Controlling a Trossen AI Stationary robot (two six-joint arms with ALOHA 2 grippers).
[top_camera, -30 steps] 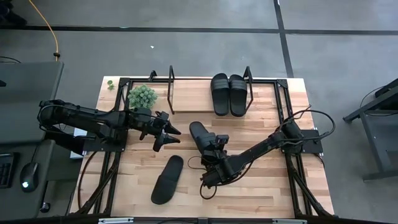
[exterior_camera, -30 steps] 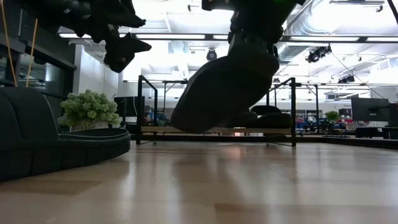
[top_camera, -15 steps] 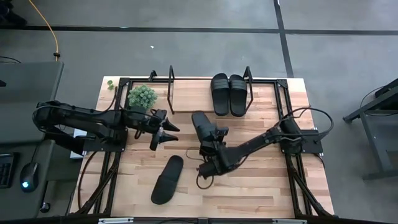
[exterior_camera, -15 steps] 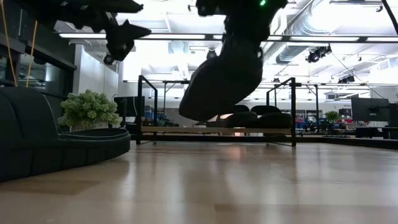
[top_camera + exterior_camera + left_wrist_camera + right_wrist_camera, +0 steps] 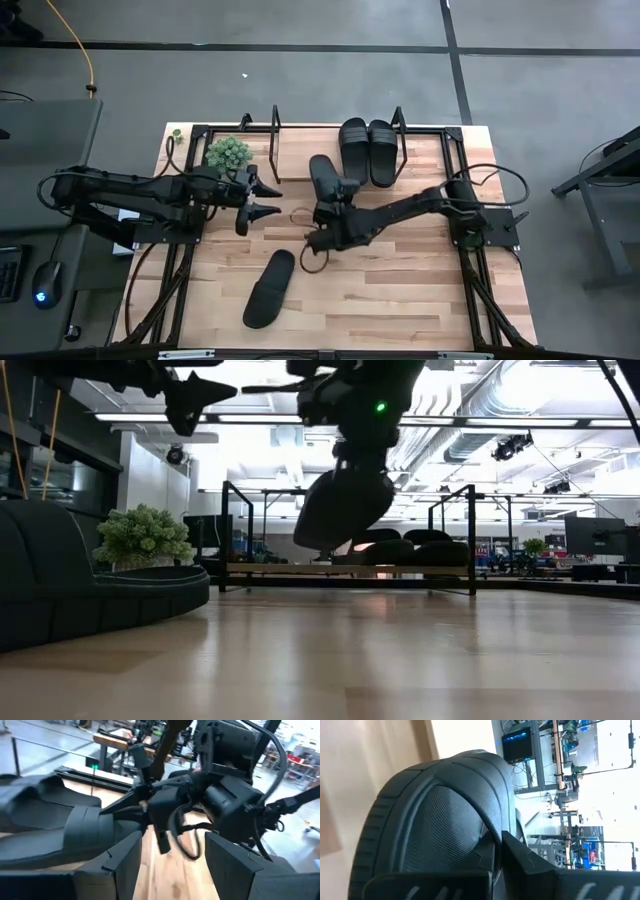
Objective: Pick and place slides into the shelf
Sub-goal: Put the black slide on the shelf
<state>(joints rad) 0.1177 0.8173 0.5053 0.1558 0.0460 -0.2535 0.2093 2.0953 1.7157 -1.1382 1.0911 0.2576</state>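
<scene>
Two slides (image 5: 366,150) are sitting on the shelf (image 5: 300,150) | my right gripper (image 5: 334,196) is pinching a third slide (image 5: 322,176), carrying it shelfward | next: lowering it beside the pair | left gripper (image 5: 262,195) is hovering spread | fourth slide (image 5: 269,288) is waiting on the table

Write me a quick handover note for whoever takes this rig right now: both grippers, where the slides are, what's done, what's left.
Right gripper: shut on a slide, held in the air near the shelf.
Left gripper: open, empty, hovering beside the small plant.
Done: two slides sit side by side at the shelf's right end.
Left: place the carried slide, then fetch the slide on the table. A fourth slide is in the high view.
</scene>
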